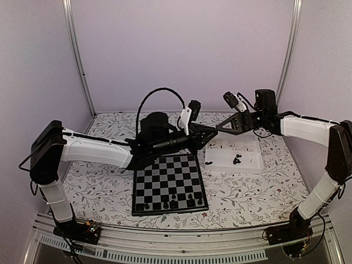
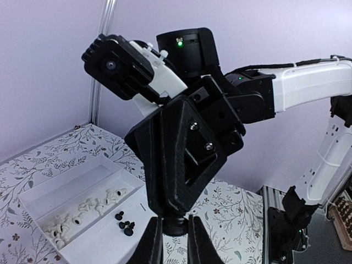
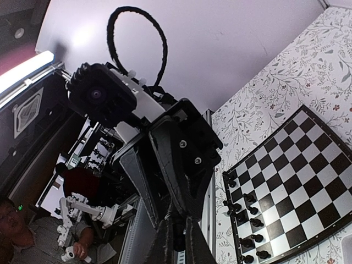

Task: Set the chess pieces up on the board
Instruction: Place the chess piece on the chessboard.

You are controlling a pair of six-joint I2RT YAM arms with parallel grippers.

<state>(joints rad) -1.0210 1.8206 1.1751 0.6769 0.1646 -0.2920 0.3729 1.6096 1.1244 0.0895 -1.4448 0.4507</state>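
I see left pincer (image 2: pixel 173 245) pinching black piece (image 2: pixel 175 225) above table (image 1: pixel 110 181), between board (image 1: pixel 165 179) and tray (image 1: pixel 250 149). Right pincer (image 3: pixel 179 247) pressed together, tip meeting left's. Other pieces (image 1: pixel 181 197): board's near rows, tray.

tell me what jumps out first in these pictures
The two arms meet tip to tip in mid-air above the far edge of the board, with the left gripper and the right gripper both shut, nose to nose. Next come the black chess pieces along the board's near edge. To the board's right is the white tray, with a few more pieces in it.
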